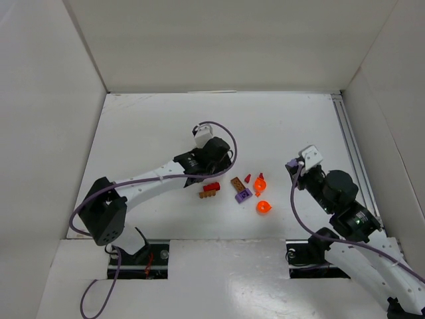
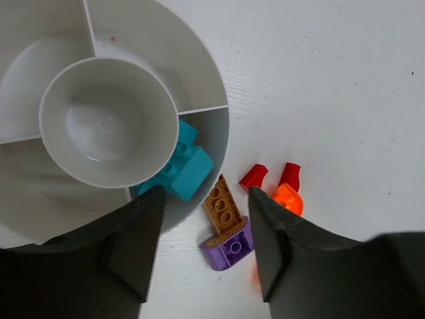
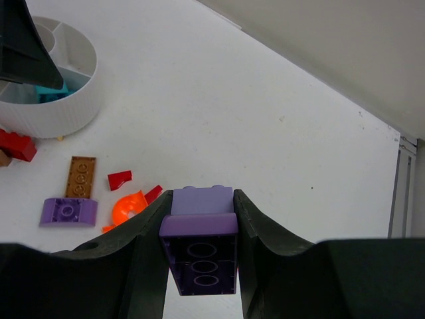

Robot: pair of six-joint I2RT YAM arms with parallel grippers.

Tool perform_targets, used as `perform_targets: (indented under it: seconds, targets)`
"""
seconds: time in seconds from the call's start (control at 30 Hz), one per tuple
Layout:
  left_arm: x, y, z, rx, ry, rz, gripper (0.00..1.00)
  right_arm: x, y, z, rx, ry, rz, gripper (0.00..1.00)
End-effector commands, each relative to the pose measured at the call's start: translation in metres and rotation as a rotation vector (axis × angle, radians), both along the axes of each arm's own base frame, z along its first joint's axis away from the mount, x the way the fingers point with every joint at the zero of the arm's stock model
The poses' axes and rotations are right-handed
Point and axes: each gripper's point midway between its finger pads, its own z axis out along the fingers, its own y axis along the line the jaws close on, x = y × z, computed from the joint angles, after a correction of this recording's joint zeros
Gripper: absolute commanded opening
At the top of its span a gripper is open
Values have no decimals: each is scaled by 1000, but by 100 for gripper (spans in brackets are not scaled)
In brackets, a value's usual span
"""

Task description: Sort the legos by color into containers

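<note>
Left wrist view: the left gripper (image 2: 207, 219) hangs over the table (image 2: 345, 86) at the rim of the dish (image 2: 199, 60). Its fingers (image 2: 136, 246) stand moderately apart and hold nothing. Two teal bricks (image 2: 182, 163) lie in one wedge (image 2: 214, 133) of the dish, against the central cup (image 2: 106, 123). Just outside the rim, on the table, a brown plate (image 2: 222, 206) touches a purple slope (image 2: 229, 247). Beside them lie two red chips (image 2: 253, 176) and an orange piece (image 2: 289, 198) that touches the farther chip.

Right wrist view: the right gripper (image 3: 201, 219) is closed on a purple brick (image 3: 199, 256), which is pinched by its sides with the hollow underside toward the camera. It is held above the table, well apart from the dish.

Top external view: the loose pieces lie between the two grippers. A red brick (image 1: 211, 188) and a small brown piece (image 1: 206, 195) sit together beside the left wrist. A second orange piece (image 1: 263, 207) lies nearest the arm bases. In this view the dish is hidden under the left arm.
</note>
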Motion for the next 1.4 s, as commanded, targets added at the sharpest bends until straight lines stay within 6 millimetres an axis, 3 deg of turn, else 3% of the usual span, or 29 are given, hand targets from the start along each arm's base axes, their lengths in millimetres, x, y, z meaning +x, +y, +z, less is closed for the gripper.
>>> perform_targets:
  seconds: [0.0,0.17,0.23,0.33,0.37,0.43,0.47,0.53,0.57,0.6,0.8,0.87,0.97,1.07,1.1,1.23,1.37]
  targets:
    - [1,-12,36,-68,-69,-10,54,0,0,29,27,-75,11,13]
    - [-1,-10,52,-84,-104,-11,66,-2,15,33,11,-100,104,14]
    - [-6,-9,67,-111,-131,-25,68,-4,26,40,-30,-152,180,14]
    - [-14,-12,87,-132,-184,-92,61,-17,56,51,-79,-242,397,21]
    - [-21,-16,113,-198,-250,-118,61,-18,67,47,-93,-238,458,22]
    - [-41,-24,123,-232,-308,-249,67,-35,92,52,-91,-279,639,24]
    - [-52,-24,146,-298,-364,-309,70,-37,100,48,-108,-282,698,24]
    - [-84,-35,166,-419,-458,-516,79,-53,116,55,-107,-349,842,24]
    - [-84,-35,166,-410,-466,-522,80,-59,120,59,-104,-380,883,24]
    - [-92,-32,182,-454,-513,-550,82,-64,123,63,-102,-407,918,24]
    - [-124,-43,185,-510,-520,-744,91,-84,128,80,-90,-525,1020,24]
    - [-128,-54,175,-507,-497,-804,92,-89,130,82,-85,-549,1049,24]
    - [-134,-63,174,-532,-495,-860,92,-89,133,83,-82,-558,1057,24]
    - [-140,-66,186,-567,-533,-889,92,-88,137,84,-79,-556,1066,24]
    - [-140,-66,183,-567,-532,-889,88,-89,139,82,-77,-548,1078,24]
    - [-153,-69,191,-611,-558,-961,88,-91,140,95,-77,-612,1078,24]
    - [-167,-73,184,-637,-564,-1061,84,-94,144,103,-69,-654,1091,24]
